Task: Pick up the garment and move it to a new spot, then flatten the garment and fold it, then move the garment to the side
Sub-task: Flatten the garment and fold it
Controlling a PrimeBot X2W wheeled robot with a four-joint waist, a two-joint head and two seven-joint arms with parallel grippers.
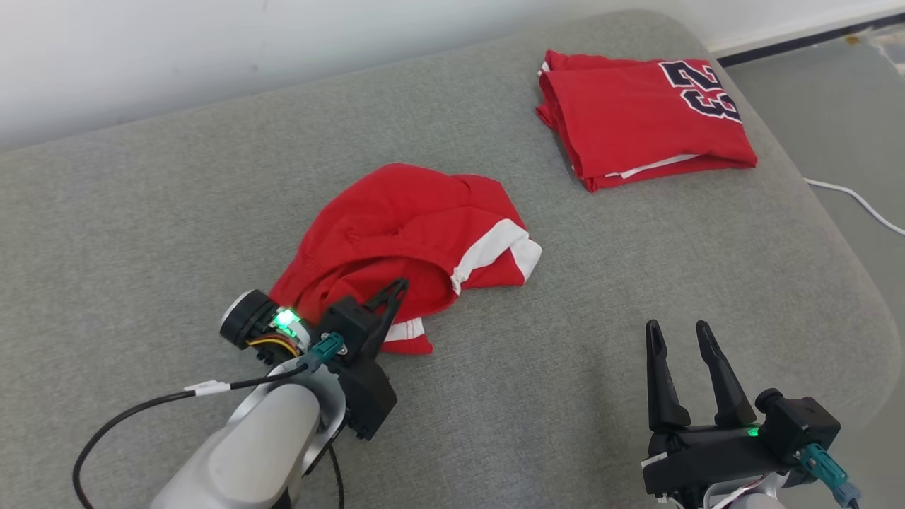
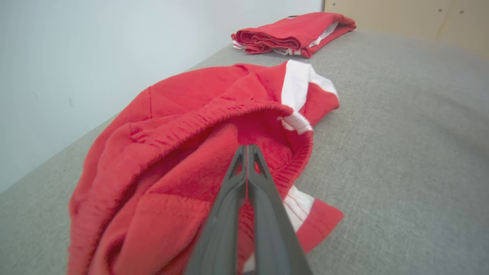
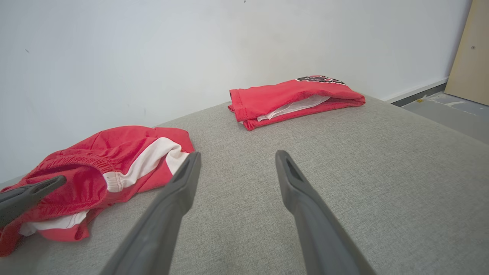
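The garment (image 1: 403,226) is a crumpled red heap with white panels and a gathered hem, lying mid-left on the grey cushion (image 1: 565,318). My left gripper (image 1: 399,286) is shut, its tips in the air over the garment's opening just inside the gathered edge. The left wrist view shows the two fingers together over the garment (image 2: 172,152), tips of the left gripper (image 2: 247,147) above red cloth. My right gripper (image 1: 675,325) stands open low over bare cushion, well to the right of the garment. In the right wrist view the garment (image 3: 95,160) lies left of the open right gripper (image 3: 237,154).
A folded red shirt (image 1: 636,120) with dark printed numbers rests at the cushion's far right corner, also the folded shirt (image 3: 294,97). A white wall runs behind. A white cable (image 1: 855,201) lies on the floor past the cushion's rounded right edge.
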